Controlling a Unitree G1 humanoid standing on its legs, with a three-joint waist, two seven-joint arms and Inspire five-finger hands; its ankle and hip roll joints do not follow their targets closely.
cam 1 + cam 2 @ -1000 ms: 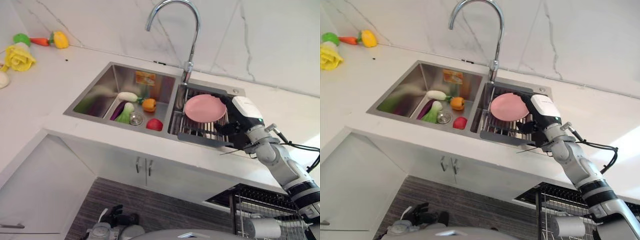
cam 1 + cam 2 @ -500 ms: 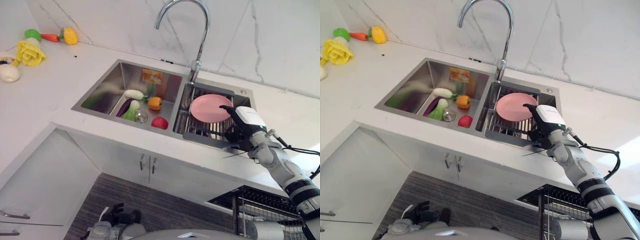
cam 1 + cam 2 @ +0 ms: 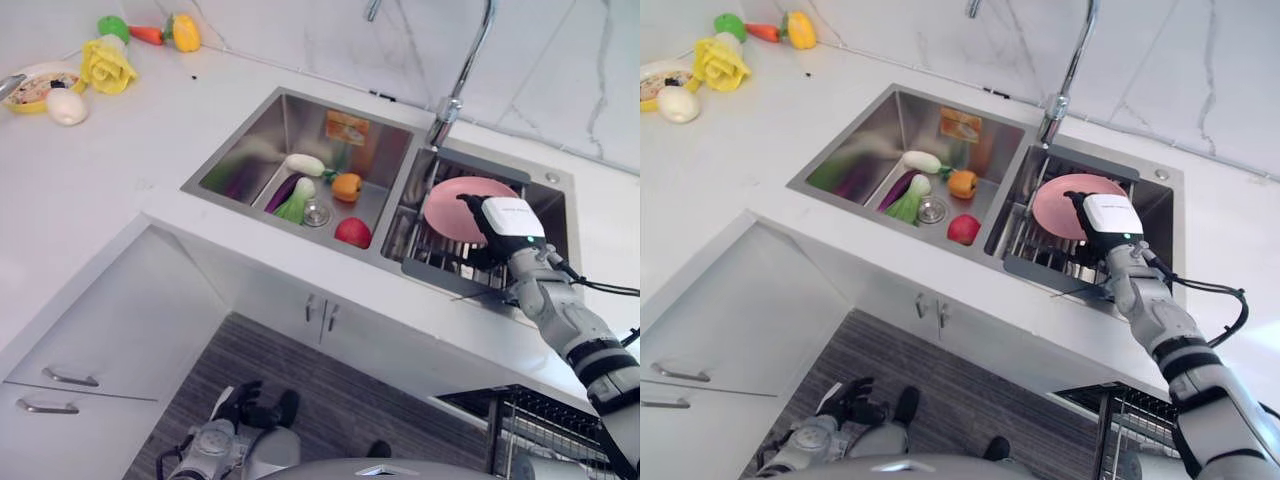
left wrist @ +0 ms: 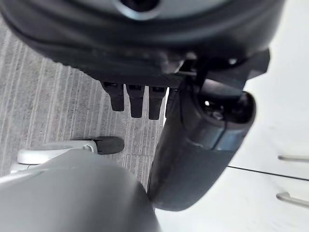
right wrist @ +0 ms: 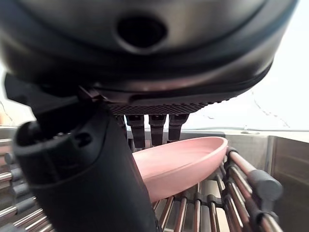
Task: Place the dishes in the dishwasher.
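Note:
A pink plate [image 3: 452, 198] leans on the wire rack [image 3: 432, 258] in the sink's right basin. My right hand [image 3: 505, 222], white-covered on its back, reaches over the plate's near right edge. In the right wrist view its fingers [image 5: 157, 126] stretch straight above the plate's rim [image 5: 186, 159], with the thumb [image 5: 82, 179] on the near side; the hand is open, and I cannot tell whether it touches the plate. My left hand [image 3: 248, 407] hangs low by the floor, fingers [image 4: 136, 99] straight and holding nothing.
The left basin [image 3: 262, 150] holds toy vegetables and a red fruit [image 3: 352, 232]. A tall faucet [image 3: 462, 70] stands behind the basins. More toys [image 3: 108, 62] lie on the far left counter. White cabinets [image 3: 320, 312] sit below; a dishwasher rack [image 3: 545, 435] shows at lower right.
The whole view has shifted, so the camera moved. My right hand has crept a little further over the plate's edge. The plate itself stays in the rack.

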